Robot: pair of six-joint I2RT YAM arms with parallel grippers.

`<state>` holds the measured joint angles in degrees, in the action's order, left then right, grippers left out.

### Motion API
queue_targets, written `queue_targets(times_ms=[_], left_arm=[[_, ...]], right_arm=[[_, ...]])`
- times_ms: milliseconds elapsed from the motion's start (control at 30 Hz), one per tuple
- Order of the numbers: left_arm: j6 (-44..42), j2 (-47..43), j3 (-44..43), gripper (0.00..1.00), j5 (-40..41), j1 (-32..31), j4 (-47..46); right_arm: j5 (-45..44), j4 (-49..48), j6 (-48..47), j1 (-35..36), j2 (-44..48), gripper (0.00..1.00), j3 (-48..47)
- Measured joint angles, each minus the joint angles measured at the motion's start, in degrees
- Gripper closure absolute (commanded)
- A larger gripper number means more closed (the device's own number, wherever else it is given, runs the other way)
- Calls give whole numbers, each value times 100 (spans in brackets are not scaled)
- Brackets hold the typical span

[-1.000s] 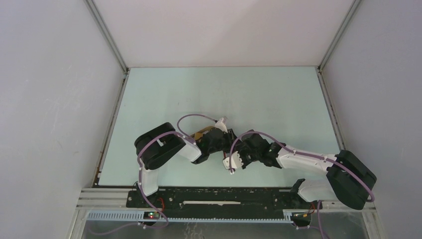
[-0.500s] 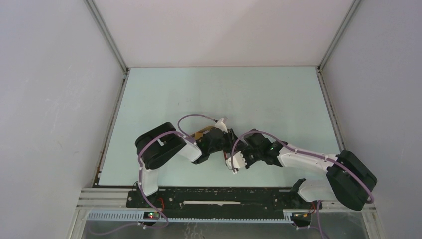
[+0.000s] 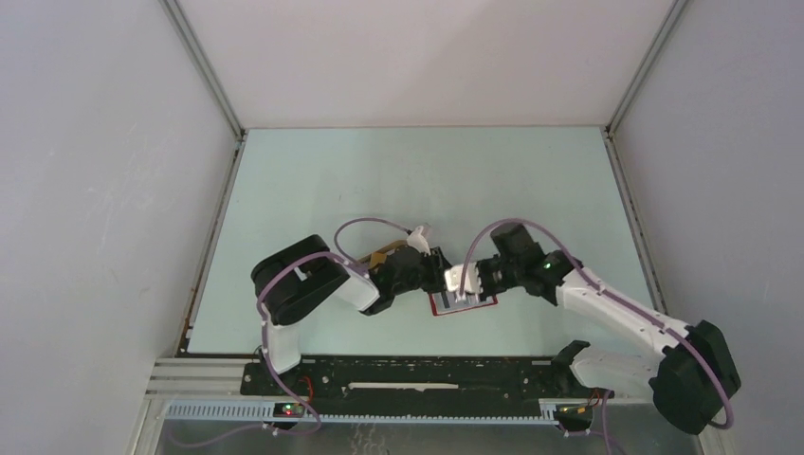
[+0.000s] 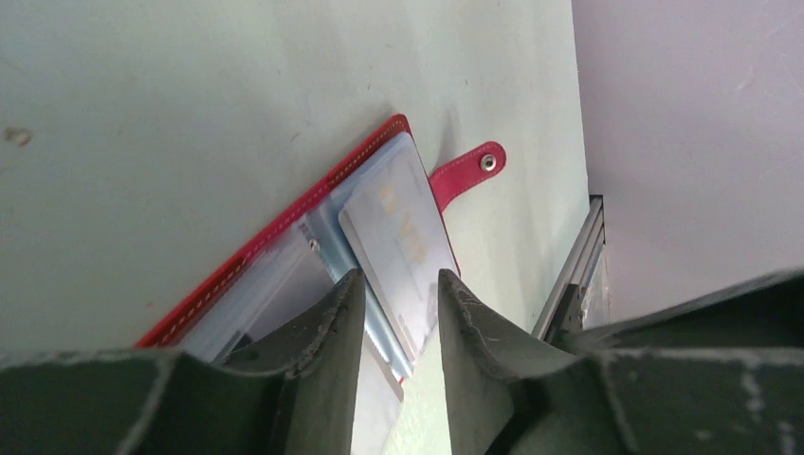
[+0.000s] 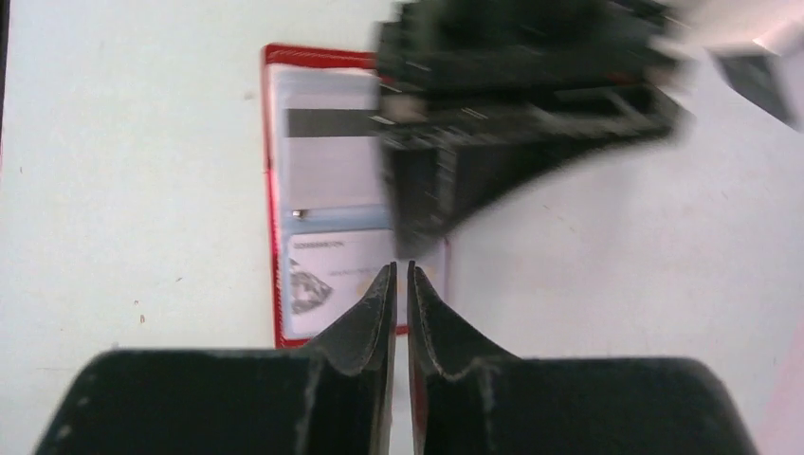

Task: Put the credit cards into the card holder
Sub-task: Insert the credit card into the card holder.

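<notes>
Currently the card holder (image 3: 469, 308) lies open and flat on the desk (image 3: 379, 180), just in front of both arms, snap tab (image 4: 469, 171) sticking out to one side; left end effector (image 4: 400, 313) is low over it with jaws part open, fingers straddling a silvery card (image 4: 398, 227) that lies square in its grey-blue pocket (image 4: 322, 251); can't tell if the fingers press the holder or touch the card; the gap is wider than any pinch on the card's faces, so I read it as not gripped; right end effector (image 5: 396, 284) hovers above the near edge of the holder, jaws barely parted to a thin slit, nothing in it; right wrist view shows a striped card (image 5: 327, 156) already sitting in the upper pocket and a printed one (image 5: 318, 280) in the lower; left arm is blurred there and hides the rest; step in hand looks like seating the silvery card, which seems fully in, lined up with the holder; to do it well, keep the card square to the pocket mouth and push along its long edge, low and flat; keep one end effector pinning the holder so it doesn't skid on the smooth desk; push with a closed fingertip, not an open jaw that could ride over the card; risk is the card buckling or popping out if shoved while skewed; the arms sit close together, so move one at a time.
</notes>
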<state>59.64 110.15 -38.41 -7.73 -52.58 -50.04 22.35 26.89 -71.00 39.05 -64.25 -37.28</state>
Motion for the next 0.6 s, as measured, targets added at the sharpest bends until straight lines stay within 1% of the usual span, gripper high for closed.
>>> queue_targets(times_ms=[100,133,167,200,267,300,400,533,567,600], left_arm=[[-142,-332,214,58,7,0,149],[-208,-483,286,58,22,0,249],[-317,-706,363,58,50,0,426],[-407,-909,420,58,79,0,557],[-673,-1473,492,58,192,-7,975],[-833,-1786,494,58,271,-20,1211],[-1497,-2769,487,58,658,-127,1878],[-2542,-3991,474,57,1344,-426,2785],[-2739,-4221,474,52,1453,-481,2944],[-2949,-4474,474,45,1580,-520,3119]], right_arm=[[417,367,459,-520,210,74,-511],[518,470,623,-688,291,70,-662],[573,570,809,-837,374,61,-813],[608,671,1049,-999,463,45,-984],[647,807,1541,-1196,575,9,-1257],[695,859,1801,-1279,601,1,-1364],[1189,1051,2487,-1648,540,0,-1668],[2194,1432,3191,-2291,-22,0,-2061],[2345,1447,3314,-2382,-136,0,-2065],[2490,1469,3464,-2461,-229,0,-2035]])
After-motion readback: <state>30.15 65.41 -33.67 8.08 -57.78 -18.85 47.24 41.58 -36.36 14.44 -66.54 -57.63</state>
